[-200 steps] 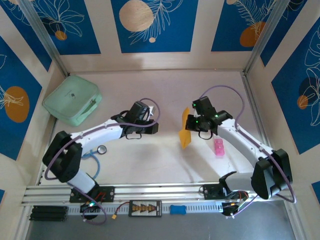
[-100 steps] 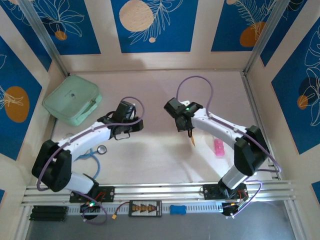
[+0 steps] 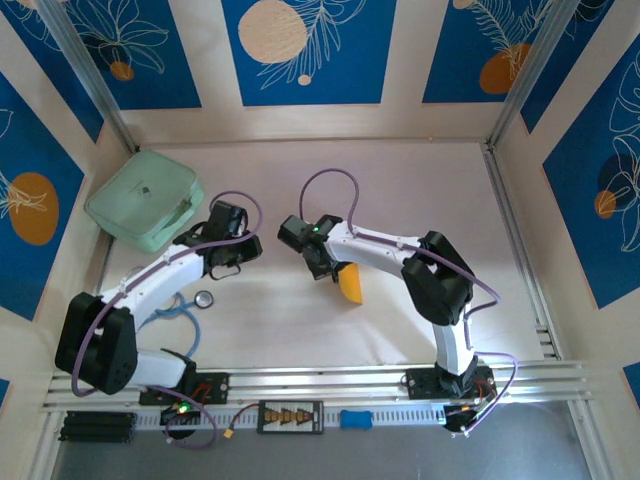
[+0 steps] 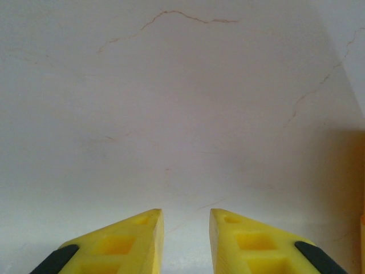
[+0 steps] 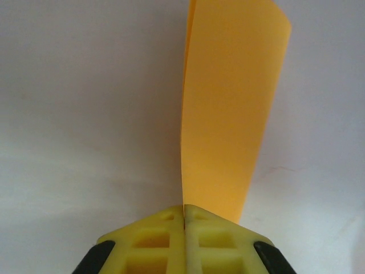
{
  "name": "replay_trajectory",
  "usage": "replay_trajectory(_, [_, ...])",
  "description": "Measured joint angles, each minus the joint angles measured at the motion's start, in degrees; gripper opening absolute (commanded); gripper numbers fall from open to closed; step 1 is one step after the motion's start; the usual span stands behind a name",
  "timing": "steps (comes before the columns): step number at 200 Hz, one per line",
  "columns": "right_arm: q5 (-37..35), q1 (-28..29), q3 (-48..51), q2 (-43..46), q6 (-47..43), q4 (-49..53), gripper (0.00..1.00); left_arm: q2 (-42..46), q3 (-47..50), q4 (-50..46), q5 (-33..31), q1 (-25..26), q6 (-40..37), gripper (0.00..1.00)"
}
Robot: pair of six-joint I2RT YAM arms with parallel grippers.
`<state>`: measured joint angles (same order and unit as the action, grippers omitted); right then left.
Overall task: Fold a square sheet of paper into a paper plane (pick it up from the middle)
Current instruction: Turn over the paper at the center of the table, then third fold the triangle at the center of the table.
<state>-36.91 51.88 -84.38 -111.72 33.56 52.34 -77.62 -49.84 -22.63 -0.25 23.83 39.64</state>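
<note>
The right pincer (image 5: 184, 210) is clenched on the folded square sheet of paper (image 5: 228, 114), near the centre of the desk (image 5: 68, 85). The left pincer (image 4: 185, 220) is narrowly parted and empty. Lay the sheet flat, align its edges, then crease with the left.

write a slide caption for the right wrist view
Right gripper shut on the folded orange-yellow paper, which stands edge-on in front of the pale table.
</note>
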Motion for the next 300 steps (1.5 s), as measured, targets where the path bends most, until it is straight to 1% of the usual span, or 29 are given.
replay_trajectory(10, [2.38,-0.22,0.00,0.02,0.07,-1.20,0.20,0.00,0.00,0.00,0.15,0.00,-0.02,0.29])
replay_trajectory(21, [6.84,-0.90,1.11,0.59,-0.46,-4.42,0.24,0.00,0.04,0.09,0.68,-0.07,-0.04,0.29])
replay_trajectory(26, [9.31,-1.44,2.38,1.27,-0.33,-6.60,0.28,0.00,0.11,0.28,1.22,-0.09,-0.07,0.29])
replay_trajectory(32, [12.39,-2.27,4.57,2.51,-0.11,-9.49,0.36,0.00,0.31,0.59,2.03,-0.11,-0.11,0.30])
replay_trajectory(39, [16.81,-3.63,8.13,4.59,0.04,-13.03,0.41,0.00,0.57,1.03,3.08,-0.15,-0.26,0.31])
replay_trajectory(46, [20.85,-5.09,11.76,7.02,0.24,-16.41,0.44,0.00,0.94,1.66,4.46,-0.15,-0.46,0.32])
replay_trajectory(55, [26.67,-7.67,17.00,10.88,0.39,-21.11,0.45,0.00,1.40,2.69,6.29,-0.15,-0.61,0.34])
replay_trajectory(74, [36.20,-13.14,24.63,17.79,1.75,-28.87,0.43,-0.15,1.88,5.09,10.60,-0.15,-0.70,0.35])
replay_trajectory(100, [44.96,-19.28,32.06,24.55,3.67,-37.53,0.31,-1.99,1.86,8.96,16.17,-0.09,-0.68,0.35])
replay_trajectory(115, [49.42,-22.80,36.70,26.91,5.20,-41.68,0.24,-4.00,1.79,10.67,18.78,0.24,-0.66,0.35])
replay_trajectory(125, [52.02,-25.31,39.82,27.87,5.77,-43.65,0.21,-5.46,1.79,11.63,20.35,0.76,-0.48,0.35])
replay_trajectory(146, [55.45,-29.62,44.59,28.39,7.10,-45.88,0.16,-8.74,1.68,13.64,23.26,2.23,0.28,0.35])
replay_trajectory(160, [57.13,-30.99,46.16,28.39,7.52,-46.49,0.12,-11.04,1.20,14.82,24.96,3.78,0.70,0.35])
replay_trajectory(169, [58.18,-31.41,46.64,28.35,7.74,-47.06,0.11,-12.50,0.63,15.28,25.81,4.85,1.03,0.35])
replay_trajectory(195, [60.63,-31.56,46.66,27.36,7.74,-49.24,0.10,-16.11,-1.33,16.52,27.78,7.58,1.55,0.35])
replay_trajectory(215, [62.51,-31.54,46.64,25.49,7.93,-50.97,0.09,-17.40,-2.19,17.20,28.52,8.66,2.10,0.35])
replay_trajectory(268, [65.90,-31.19,48.13,20.72,8.11,-54.51,0.09,-19.54,-2.84,17.57,29.62,8.98,2.54,0.36])
replay_trajectory(300, [66.31,-30.99,50.23,17.57,8.50,-56.24,0.09,-20.46,-2.84,18.03,30.49,9.16,3.39,0.37])
